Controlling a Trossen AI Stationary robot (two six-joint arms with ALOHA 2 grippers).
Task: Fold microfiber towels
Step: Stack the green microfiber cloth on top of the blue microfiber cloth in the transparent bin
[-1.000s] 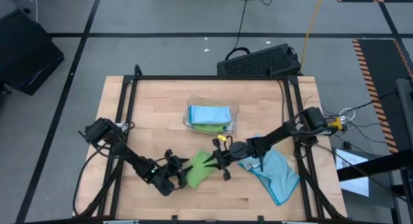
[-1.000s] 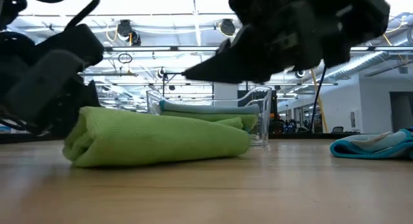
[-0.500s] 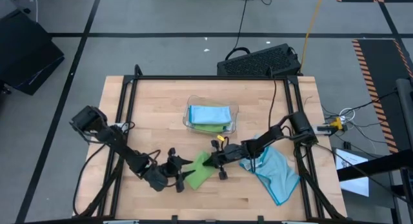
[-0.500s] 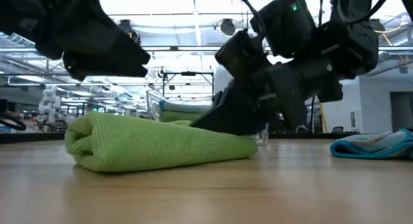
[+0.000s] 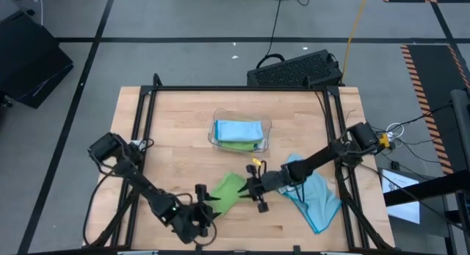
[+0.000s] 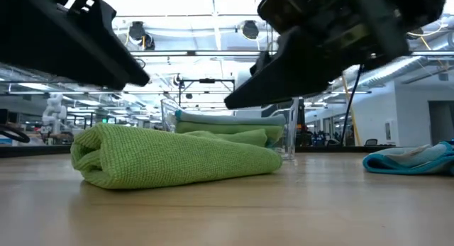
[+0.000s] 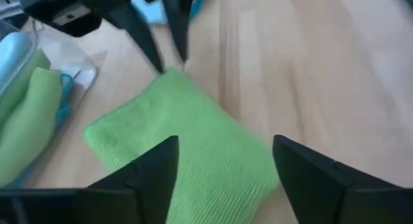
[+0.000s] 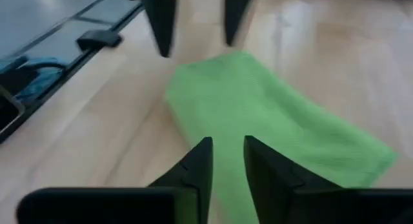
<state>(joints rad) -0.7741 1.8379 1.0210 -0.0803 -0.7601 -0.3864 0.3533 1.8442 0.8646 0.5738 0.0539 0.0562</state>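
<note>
A lime green microfiber towel (image 5: 226,190), folded into a thick pad, lies flat on the wooden table (image 5: 169,123) near its front middle; it also shows in the low view (image 6: 177,157). My left gripper (image 5: 208,202) is open and hovers off the towel's left near end (image 7: 181,133), touching nothing. My right gripper (image 5: 250,187) is narrowly open and hovers above the towel's right end (image 8: 258,114). In the low view both grippers, left (image 6: 135,74) and right (image 6: 237,98), are clear above the towel. A light blue towel (image 5: 312,196) lies crumpled at the right.
A clear plastic tray (image 5: 239,134) behind the green towel holds a folded light blue towel on a green one. A black frame (image 5: 235,88) runs around the table. A dark case (image 5: 294,70) sits beyond the far edge. There is bare wood at the far left.
My right gripper went down onto the green towel's right end, then rose clear of it. My left gripper rose off the towel's left end and drew back toward the table's near edge. The folded towel stays where it was.
</note>
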